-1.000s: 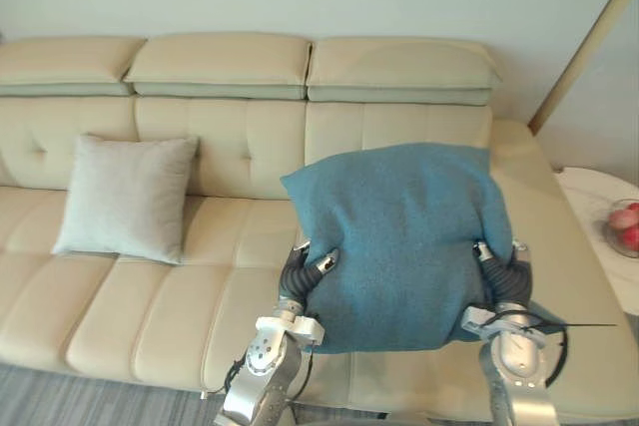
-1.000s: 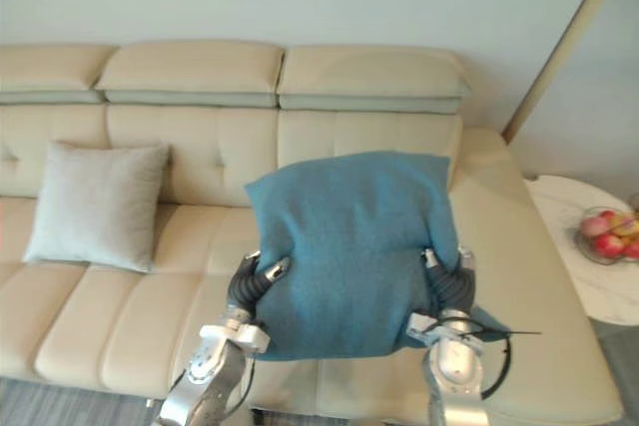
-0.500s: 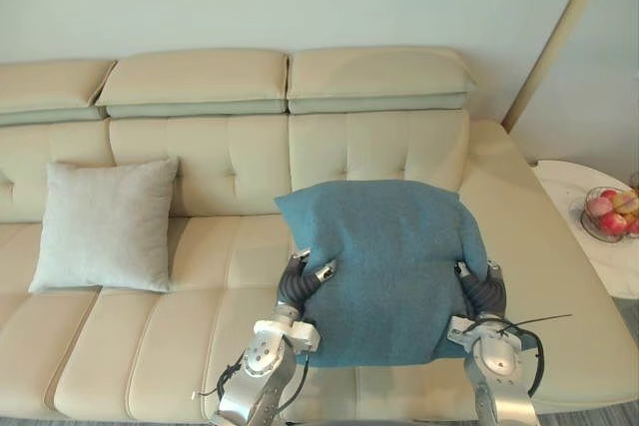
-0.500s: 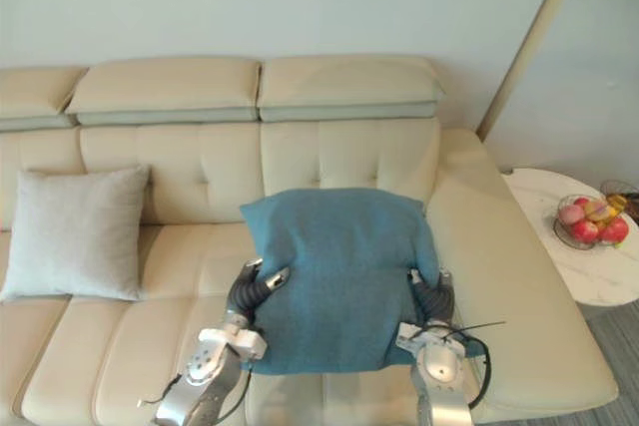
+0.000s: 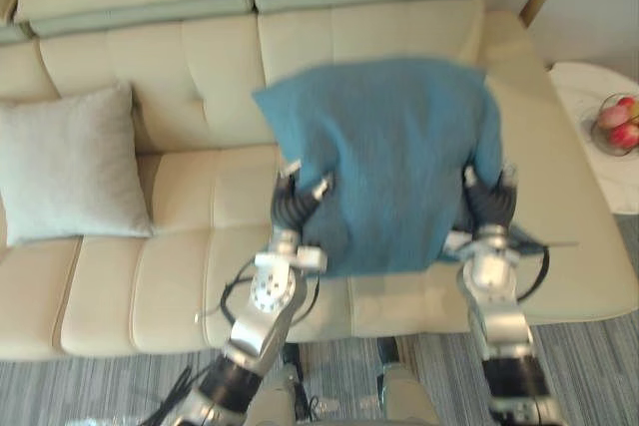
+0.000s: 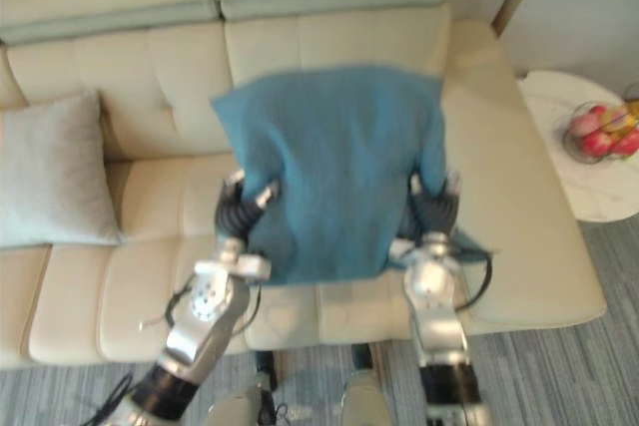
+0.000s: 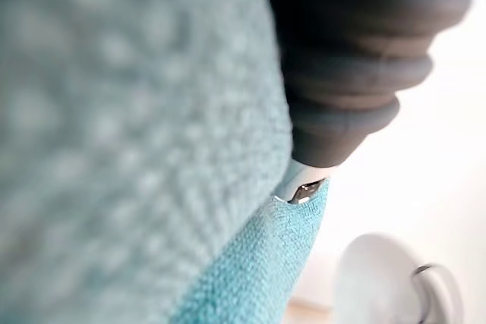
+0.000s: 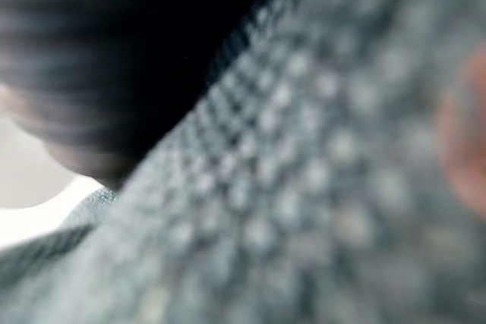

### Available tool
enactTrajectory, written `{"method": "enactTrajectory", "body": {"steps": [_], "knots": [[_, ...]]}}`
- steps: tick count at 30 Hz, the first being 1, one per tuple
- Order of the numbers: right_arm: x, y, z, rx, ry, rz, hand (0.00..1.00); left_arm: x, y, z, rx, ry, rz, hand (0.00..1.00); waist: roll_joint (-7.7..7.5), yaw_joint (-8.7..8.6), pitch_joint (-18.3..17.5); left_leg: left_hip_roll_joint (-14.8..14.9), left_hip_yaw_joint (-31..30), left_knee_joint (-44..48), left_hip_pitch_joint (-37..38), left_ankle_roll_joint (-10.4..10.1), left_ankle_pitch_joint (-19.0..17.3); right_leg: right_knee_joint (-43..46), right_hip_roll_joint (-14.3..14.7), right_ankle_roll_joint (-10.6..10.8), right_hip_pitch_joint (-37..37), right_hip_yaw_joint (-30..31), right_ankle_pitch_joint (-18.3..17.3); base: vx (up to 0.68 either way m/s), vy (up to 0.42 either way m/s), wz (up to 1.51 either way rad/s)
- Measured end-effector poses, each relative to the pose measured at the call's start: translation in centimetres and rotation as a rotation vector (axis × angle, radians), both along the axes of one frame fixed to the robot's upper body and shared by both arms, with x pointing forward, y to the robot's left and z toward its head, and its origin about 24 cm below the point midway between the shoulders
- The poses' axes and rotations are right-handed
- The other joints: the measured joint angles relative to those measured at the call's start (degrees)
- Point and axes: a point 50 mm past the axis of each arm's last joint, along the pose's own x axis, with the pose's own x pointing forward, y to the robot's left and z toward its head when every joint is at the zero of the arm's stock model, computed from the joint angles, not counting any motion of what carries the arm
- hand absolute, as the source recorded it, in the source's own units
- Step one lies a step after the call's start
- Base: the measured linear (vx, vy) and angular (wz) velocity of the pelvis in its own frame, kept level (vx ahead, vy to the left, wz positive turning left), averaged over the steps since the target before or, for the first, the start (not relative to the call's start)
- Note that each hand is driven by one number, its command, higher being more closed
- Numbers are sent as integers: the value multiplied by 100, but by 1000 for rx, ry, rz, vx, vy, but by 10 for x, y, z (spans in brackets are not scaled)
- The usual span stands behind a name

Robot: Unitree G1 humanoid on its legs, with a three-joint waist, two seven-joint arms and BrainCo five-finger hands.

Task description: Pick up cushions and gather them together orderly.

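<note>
Together left hand (image 5: pixel 297 205) and right hand (image 5: pixel 489 202) pinch one blue cushion (image 5: pixel 389 157); one grey cushion (image 5: pixel 65 167) sits apart.

Soft, even light fills the room. The blue cushion (image 5: pixel 389 157) I hold casts a faint shadow on the sofa (image 5: pixel 180 246) seat; past my left hand (image 5: pixel 300 202), the background glares white.

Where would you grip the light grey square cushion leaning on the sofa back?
Probably its two side edges, squeezed from the front: the light grey square cushion leans upright against the backrest of the cream sofa, its broad face toward the robot.
</note>
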Motion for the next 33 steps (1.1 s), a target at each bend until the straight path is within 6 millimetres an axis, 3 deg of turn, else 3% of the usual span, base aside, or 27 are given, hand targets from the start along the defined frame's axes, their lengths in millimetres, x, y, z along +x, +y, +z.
{"method": "enactTrajectory", "body": {"steps": [3,5,8,10,11,13,14,16,19,22,27,30,31,33], "knots": [[23,6,73,-43,-200,-29,100,28,2,56,12,-165,77,100,45,38,157,38,-38,-205,-481,10,291,-37,65,20,-548,-23,218,-127,-12,-2],[35,7,127,-47,-313,-69,100,51,2,108,39,-264,146,100,71,35,447,39,-66,-490,-683,54,646,-43,100,25,-865,-50,359,-98,-5,4],[43,13,192,-19,-406,-117,100,71,9,177,40,-335,250,100,187,-35,886,22,-201,-489,-1149,102,901,-13,95,57,-1277,-114,479,-59,-18,14],[43,17,219,5,-434,-128,100,72,15,210,34,-367,296,100,246,-19,1127,20,-231,-489,-1379,90,977,-23,94,72,-1502,-118,539,-25,-21,4],[42,20,233,19,-445,-131,0,70,17,227,25,-385,311,0,292,-8,1169,21,-273,-489,-1670,85,1043,-33,91,83,-1776,-131,588,-15,-25,8],[42,20,246,48,-441,-147,0,70,19,242,7,-385,330,0,323,-6,1336,20,-384,-489,-1944,-12,1153,-32,65,84,-2005,-164,617,16,-29,14],[42,20,251,58,-437,-152,0,71,20,247,-8,-375,337,0,339,-9,1540,19,-406,-489,-1958,-73,1202,-28,50,81,-2006,-179,620,30,-47,15],[46,19,252,98,-409,-137,0,73,22,248,-21,-355,344,0,343,-11,1598,-6,-432,-488,-2228,-241,1364,-26,12,81,-2239,-211,620,19,-62,20],[53,19,254,173,-360,-73,0,76,23,252,-46,-332,334,0,343,-14,1599,-9,-432,-488,-2652,-244,1479,21,9,57,-2655,-244,643,3,-52,8],[62,19,246,236,-296,33,0,85,21,241,-110,-239,287,0,343,-12,1639,33,-422,-488,-2957,-244,1479,131,28,53,-3021,-250,645,-10,-46,-3],[61,17,240,228,-328,94,0,83,25,240,-142,-267,254,0,328,-14,1828,56,-372,-487,-3134,-248,1472,296,55,51,-3286,-242,639,-10,-26,-1],[65,11,221,243,-315,114,0,88,25,221,-139,-249,229,0,327,-15,1829,91,-359,-488,-3096,-325,1318,408,80,49,-3289,-286,589,-25,-44,0],[63,9,216,253,-324,131,0,89,27,214,-133,-244,228,0,324,-18,1830,113,-340,-488,-3069,-169,1104,497,101,51,-3301,-297,544,-30,-54,1],[60,6,204,254,-333,139,0,91,30,204,-126,-231,225,0,323,-26,1830,115,-255,-488,-3012,-164,1097,602,90,45,-3296,-288,496,-14,-59,3]]}}
